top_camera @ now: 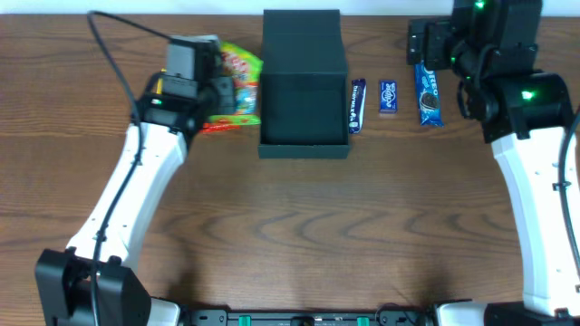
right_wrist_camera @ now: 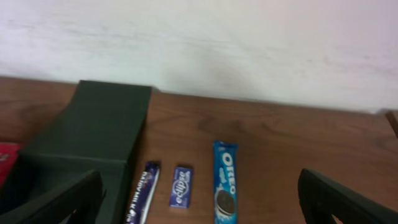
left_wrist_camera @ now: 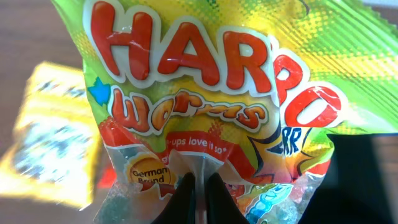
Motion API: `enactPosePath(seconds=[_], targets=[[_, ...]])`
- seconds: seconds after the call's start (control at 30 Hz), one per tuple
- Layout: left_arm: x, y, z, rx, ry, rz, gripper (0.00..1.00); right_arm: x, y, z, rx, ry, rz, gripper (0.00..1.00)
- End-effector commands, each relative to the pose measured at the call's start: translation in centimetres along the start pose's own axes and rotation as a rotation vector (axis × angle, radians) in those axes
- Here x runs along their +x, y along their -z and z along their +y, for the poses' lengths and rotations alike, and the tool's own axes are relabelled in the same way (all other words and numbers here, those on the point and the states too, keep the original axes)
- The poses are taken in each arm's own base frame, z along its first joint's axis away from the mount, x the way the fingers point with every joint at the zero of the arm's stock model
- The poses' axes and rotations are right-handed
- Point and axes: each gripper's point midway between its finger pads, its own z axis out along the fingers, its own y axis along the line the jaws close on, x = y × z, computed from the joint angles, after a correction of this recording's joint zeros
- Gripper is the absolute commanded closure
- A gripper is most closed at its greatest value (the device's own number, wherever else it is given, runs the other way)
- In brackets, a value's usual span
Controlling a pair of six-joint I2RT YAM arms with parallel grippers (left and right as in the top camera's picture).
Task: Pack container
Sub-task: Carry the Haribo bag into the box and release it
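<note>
The left fingers (left_wrist_camera: 186, 194) pinch a thin fold of the Haribo bag (left_wrist_camera: 205, 93), nearly closed; the right fingers (right_wrist_camera: 62, 199) gape wide, empty. The container (top_camera: 304, 86) stands between both pairs, just beside the left. So slim a bite on slick film may slip mid-carry.

Both arms have white moulded link shells, left arm (top_camera: 136, 195) and right arm (top_camera: 544, 195), with black joint housings. Green LED (top_camera: 528, 93) lit on the right arm. Black cable (top_camera: 113, 50) at 10 o'clock. Black base block (top_camera: 91, 290) at 7 o'clock. Left gripper (left_wrist_camera: 199, 183) and right gripper (right_wrist_camera: 199, 190): matte black jaws.
</note>
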Motion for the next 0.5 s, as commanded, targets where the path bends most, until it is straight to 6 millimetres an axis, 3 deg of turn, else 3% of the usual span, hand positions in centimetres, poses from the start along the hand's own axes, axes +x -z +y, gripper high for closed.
enactPosePath(seconds=[0.0, 0.1, 0.2, 0.47], targets=[[-1.4, -0.4, -2.8, 0.053, 0.040, -0.051, 0.94, 0.3, -0.2, -1.1, 0.023, -0.035, 0.011, 0.01], [-0.8, -2.6, -6.8, 0.152, 0.064, -0.046, 0.94, 0.4, -0.2, -1.9, 0.037, -0.042, 0.019, 0.01], [1.0, -4.7, -9.1, 0.182, 0.087, 0.000, 0.94, 0.7, -0.3, -2.6, 0.051, -0.049, 0.029, 0.01], [3.3, -7.4, -10.6, 0.185, 0.163, 0.063, 0.94, 1.6, -0.2, -3.3, 0.066, -0.054, 0.063, 0.01]])
